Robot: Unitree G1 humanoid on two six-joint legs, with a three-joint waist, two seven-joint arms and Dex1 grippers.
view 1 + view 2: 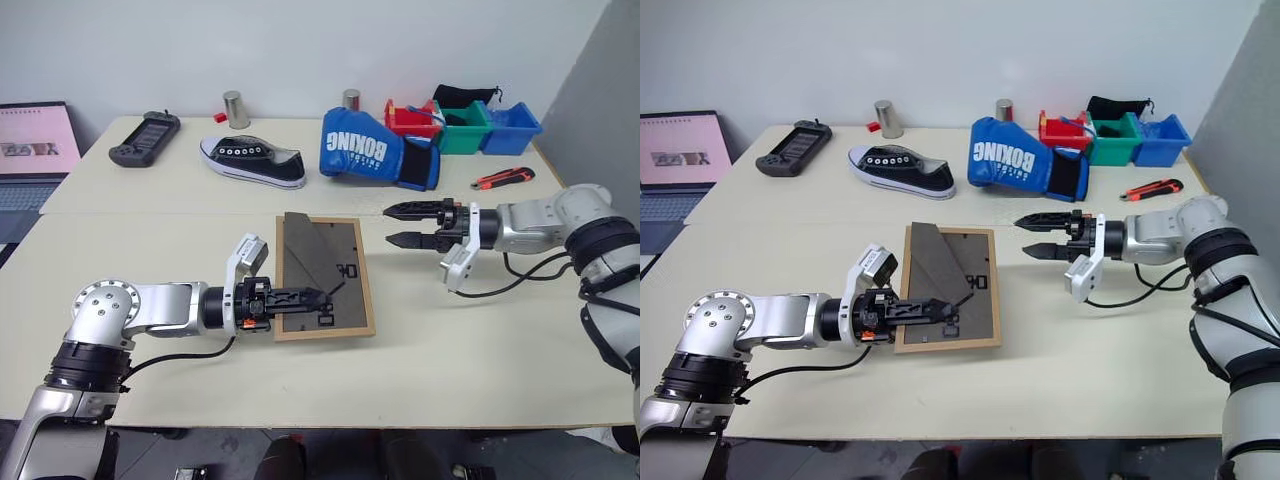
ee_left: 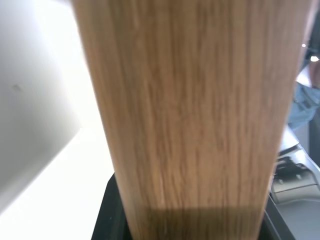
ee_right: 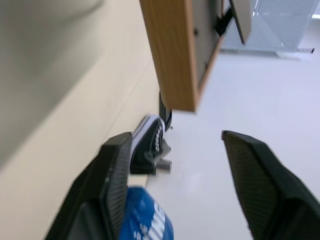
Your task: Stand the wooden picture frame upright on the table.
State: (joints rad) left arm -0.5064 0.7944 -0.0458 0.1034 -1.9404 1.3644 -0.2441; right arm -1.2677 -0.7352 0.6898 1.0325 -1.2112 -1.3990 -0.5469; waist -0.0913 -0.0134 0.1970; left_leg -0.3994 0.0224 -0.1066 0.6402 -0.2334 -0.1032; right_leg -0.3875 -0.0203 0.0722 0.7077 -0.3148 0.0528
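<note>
The wooden picture frame [image 1: 342, 262] is held back side up, roughly level, just above the middle of the table [image 1: 480, 330]. Its dark grey back board shows, with the prop leg [image 1: 300, 245] swung out from it. My left gripper [image 1: 310, 298] reaches in from the left and is shut on the frame's near-left edge, one black finger lying over the back board. The frame's wood grain [image 2: 195, 125] sits close before the left wrist camera. My right gripper [image 1: 387, 225] hangs open to the right of the frame, pointing at its far right corner [image 3: 172, 55] and not touching it.
Along the far side of the table lie a blue boxing glove [image 1: 375, 148], a black-and-white shoe [image 1: 252, 160], a game controller [image 1: 145, 138], two metal cans [image 1: 236, 108], coloured bins [image 1: 460, 125] and a utility knife [image 1: 503, 179]. A laptop [image 1: 35, 150] stands at far left.
</note>
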